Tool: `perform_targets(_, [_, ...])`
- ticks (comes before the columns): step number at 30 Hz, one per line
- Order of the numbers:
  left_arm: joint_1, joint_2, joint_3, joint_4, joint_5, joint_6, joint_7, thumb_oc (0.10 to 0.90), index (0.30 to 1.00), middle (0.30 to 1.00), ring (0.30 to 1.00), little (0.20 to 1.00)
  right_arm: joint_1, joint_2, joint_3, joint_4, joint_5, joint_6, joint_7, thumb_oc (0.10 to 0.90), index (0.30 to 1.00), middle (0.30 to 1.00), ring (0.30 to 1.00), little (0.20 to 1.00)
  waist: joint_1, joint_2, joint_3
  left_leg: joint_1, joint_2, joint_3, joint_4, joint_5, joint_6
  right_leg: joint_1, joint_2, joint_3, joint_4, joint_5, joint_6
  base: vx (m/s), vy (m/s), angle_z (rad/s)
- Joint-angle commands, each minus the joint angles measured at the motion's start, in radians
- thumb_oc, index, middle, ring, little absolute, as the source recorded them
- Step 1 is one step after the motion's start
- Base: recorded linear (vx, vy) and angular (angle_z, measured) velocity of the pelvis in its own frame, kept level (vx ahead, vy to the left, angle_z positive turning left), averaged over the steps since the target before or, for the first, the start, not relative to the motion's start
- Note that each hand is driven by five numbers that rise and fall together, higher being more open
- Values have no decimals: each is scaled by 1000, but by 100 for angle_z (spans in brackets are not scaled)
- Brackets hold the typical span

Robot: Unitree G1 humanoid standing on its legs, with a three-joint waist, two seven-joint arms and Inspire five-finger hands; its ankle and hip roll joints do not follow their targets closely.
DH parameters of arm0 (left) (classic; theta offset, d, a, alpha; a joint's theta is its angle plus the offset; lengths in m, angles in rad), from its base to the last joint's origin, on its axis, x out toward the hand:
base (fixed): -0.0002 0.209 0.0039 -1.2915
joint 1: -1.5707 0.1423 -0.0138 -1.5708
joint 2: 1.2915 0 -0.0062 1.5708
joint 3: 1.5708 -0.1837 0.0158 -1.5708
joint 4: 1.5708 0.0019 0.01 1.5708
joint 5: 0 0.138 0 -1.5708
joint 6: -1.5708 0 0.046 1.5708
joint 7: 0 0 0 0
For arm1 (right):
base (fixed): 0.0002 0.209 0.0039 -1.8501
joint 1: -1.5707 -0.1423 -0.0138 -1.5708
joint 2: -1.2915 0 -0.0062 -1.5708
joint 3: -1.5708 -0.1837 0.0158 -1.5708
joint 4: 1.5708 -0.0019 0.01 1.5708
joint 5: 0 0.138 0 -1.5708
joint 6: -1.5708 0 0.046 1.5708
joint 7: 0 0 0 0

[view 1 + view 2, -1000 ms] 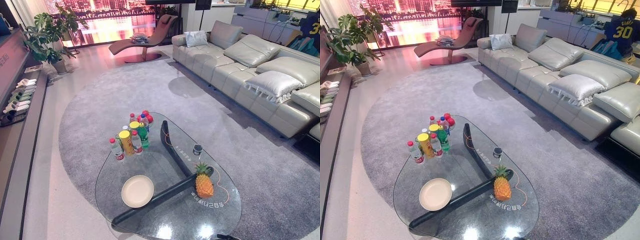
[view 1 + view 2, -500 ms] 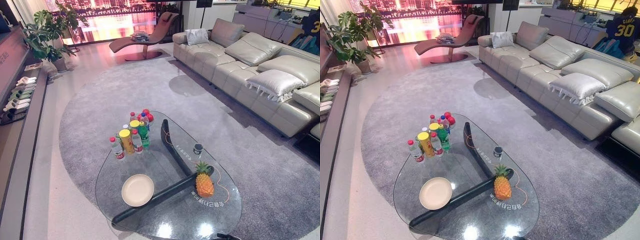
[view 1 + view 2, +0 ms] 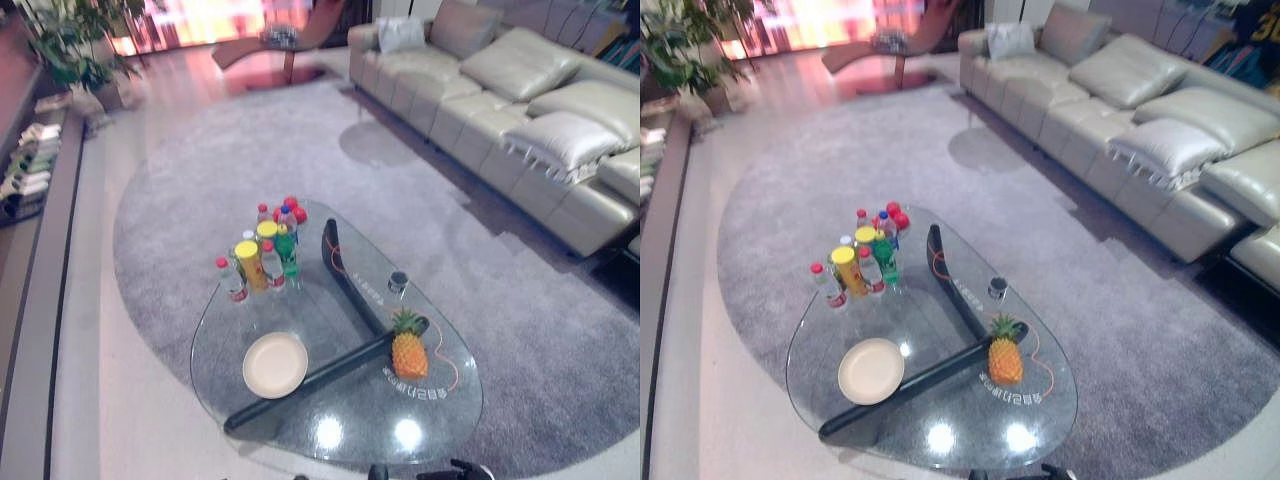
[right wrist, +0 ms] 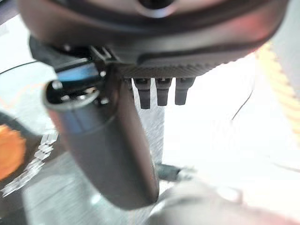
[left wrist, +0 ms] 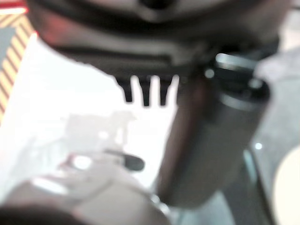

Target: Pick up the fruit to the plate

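There, the pineapple (image 3: 408, 352) lay on its side on the glass table (image 3: 340, 440), well apart from the empty plate (image 3: 275, 364). The left hand (image 5: 154, 56) and right hand (image 4: 159, 61) held nothing, fingers (image 4: 161, 93) straight.

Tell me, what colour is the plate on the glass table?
The plate is cream-white and plain, with nothing on it. It shows best in the left eye view.

Pineapple on its side, cream plate (image 3: 275, 364) apart
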Motion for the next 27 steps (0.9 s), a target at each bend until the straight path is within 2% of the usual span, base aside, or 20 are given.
perform_targets(1, [-50, -6, -7, 66, -40, -34, 9, 800, 900, 900, 900, 900, -43, -61, 0, 30, 39, -85, -118, 800, 900, 900, 900, 900, -12, -32, 49, -66, -37, 7, 17, 23, 7, -7, -57, -64, 26, 70, 55, -53, -34, -17])
perform_targets(4, [-48, 10, -11, 51, -44, -37, 8, 800, 900, 900, 900, 900, -52, -76, -27, -29, 64, -168, -194, 800, 900, 900, 900, 900, -8, -44, 81, -99, -39, 8, 43, 17, 10, -33, -54, -62, 40, 72, 56, -38, -68, -9])
perform_targets(6, [-48, 17, -12, 46, -47, -36, 6, 800, 900, 900, 900, 900, -56, -82, -32, -49, 71, -178, -208, 800, 900, 900, 900, 900, -7, -47, 90, -109, -39, 8, 51, 16, 11, -40, -53, -63, 43, 73, 57, -27, -68, -1])
perform_targets(7, [-48, 26, -15, 40, -49, -39, 1, 800, 900, 900, 900, 900, -62, -91, -37, -75, 78, -204, -229, 800, 900, 900, 900, 900, -6, -52, 102, -123, -39, 6, 63, 14, 12, -50, -51, -63, 50, 74, 57, -29, -76, -1])
perform_targets(13, [-44, 58, -25, -2, -91, -59, -58, 800, 900, 900, 900, 900, -94, -141, -53, -295, 114, -226, -331, 800, 900, 900, 900, 900, -10, -62, 162, -193, -35, 5, 120, 11, 16, -113, -48, -67, 108, 68, 53, -49, -65, 0])
perform_targets(18, [-32, 68, -29, -35, -128, -69, -88, 800, 900, 900, 900, 900, -134, -205, -81, -510, 116, -209, -409, 800, 900, 900, 900, 900, -20, -46, 216, -260, -42, 10, 181, 6, 17, -186, -55, -74, 171, 61, 52, -65, 34, -1])
perform_targets(21, [-33, 66, -35, -49, -158, -81, -95, 800, 900, 900, 900, 900, -166, -238, -98, -639, 132, -225, -465, 800, 900, 900, 900, 900, -27, -35, 247, -297, -47, 20, 209, 2, 17, -226, -57, -76, 201, 52, 50, -76, 64, -4])
perform_targets(27, [-51, 54, -49, -67, -220, -108, -105, 800, 900, 900, 900, 900, -256, -269, -122, -830, 125, -245, -500, 800, 900, 900, 900, 900, -38, -16, 302, -377, -54, 37, 265, -7, 19, -306, -58, -75, 247, 34, 40, -63, 81, -9])
